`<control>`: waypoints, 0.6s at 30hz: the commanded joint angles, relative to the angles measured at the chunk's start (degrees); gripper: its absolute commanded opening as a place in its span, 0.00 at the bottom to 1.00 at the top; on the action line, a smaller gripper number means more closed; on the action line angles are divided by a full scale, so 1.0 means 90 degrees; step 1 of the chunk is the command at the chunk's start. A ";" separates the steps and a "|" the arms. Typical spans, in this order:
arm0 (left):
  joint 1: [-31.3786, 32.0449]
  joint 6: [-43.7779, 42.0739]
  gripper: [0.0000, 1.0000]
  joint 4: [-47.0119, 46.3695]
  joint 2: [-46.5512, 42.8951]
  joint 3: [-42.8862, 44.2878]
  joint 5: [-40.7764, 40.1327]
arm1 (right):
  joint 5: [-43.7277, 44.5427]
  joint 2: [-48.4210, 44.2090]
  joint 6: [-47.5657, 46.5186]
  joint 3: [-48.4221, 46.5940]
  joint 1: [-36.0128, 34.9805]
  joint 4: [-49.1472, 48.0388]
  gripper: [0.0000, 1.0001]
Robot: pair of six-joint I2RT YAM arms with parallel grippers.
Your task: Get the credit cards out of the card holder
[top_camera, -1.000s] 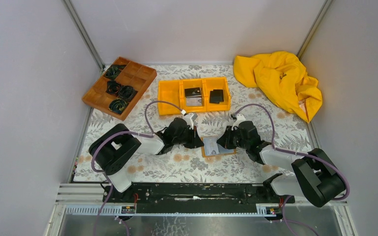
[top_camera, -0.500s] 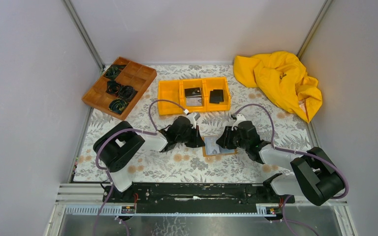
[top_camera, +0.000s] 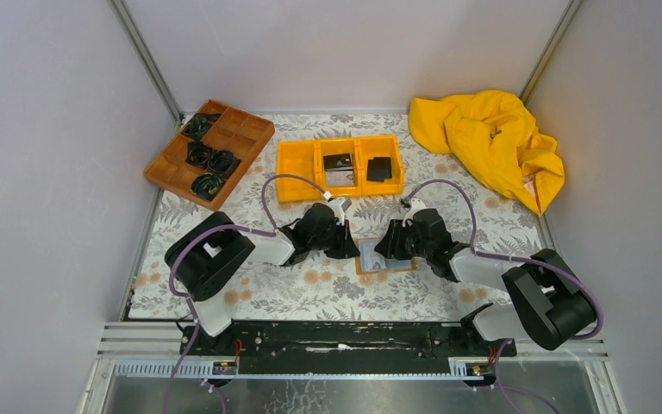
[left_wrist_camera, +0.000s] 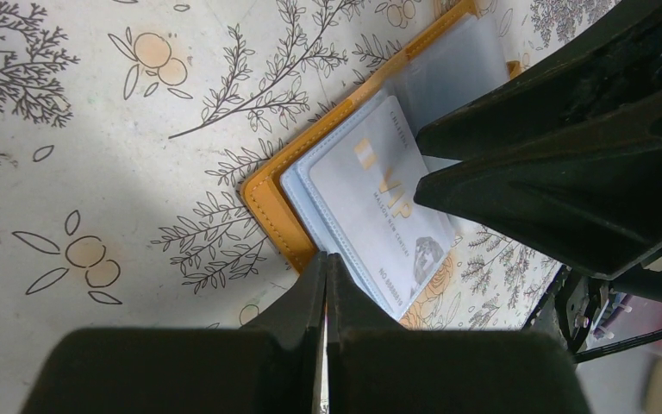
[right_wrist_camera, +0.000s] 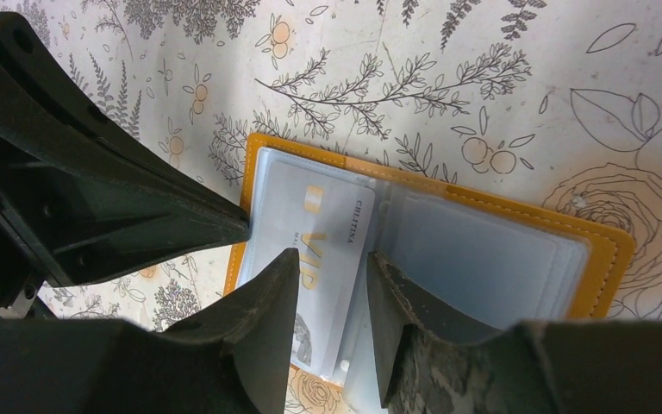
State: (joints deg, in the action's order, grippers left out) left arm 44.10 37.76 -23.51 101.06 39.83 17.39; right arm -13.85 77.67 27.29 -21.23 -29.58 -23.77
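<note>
left gripper, right gripper crowd card holder; orange bin beyond

On the floral-patterned table, the open orange-tan folding card holder lies between the left claw and right claw, with the orange three-compartment plastic bin behind it, the brown wooden divided tray far left and the crumpled yellow cloth far right.

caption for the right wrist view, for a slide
Open right pincer poised over the pale VIP card in the unfolded card holder, with the shut left pincer at the holder's edge
</note>
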 commanded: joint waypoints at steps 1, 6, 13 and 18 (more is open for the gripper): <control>0.0023 -0.0094 0.00 0.0249 0.0194 0.0072 -0.0113 | -0.0228 0.0094 0.0038 -0.0160 0.0005 -0.0105 0.43; 0.0027 -0.0085 0.00 0.0249 0.0213 0.0085 -0.0105 | -0.0620 0.0098 0.0159 -0.0077 0.0075 -0.0405 0.43; 0.0023 -0.0074 0.00 0.0266 0.0294 0.0129 -0.0079 | -0.1352 0.0012 0.0417 0.0163 0.0256 -0.1113 0.43; 0.0024 -0.0064 0.00 0.0273 0.0336 0.0153 -0.0075 | -0.1550 0.0003 0.0459 0.0198 0.0269 -0.1273 0.42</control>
State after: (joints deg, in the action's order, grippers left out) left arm 44.10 37.78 -23.18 101.65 40.58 17.65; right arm -21.52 78.50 29.76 -19.70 -26.87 -29.91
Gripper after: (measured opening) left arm 0.009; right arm 0.426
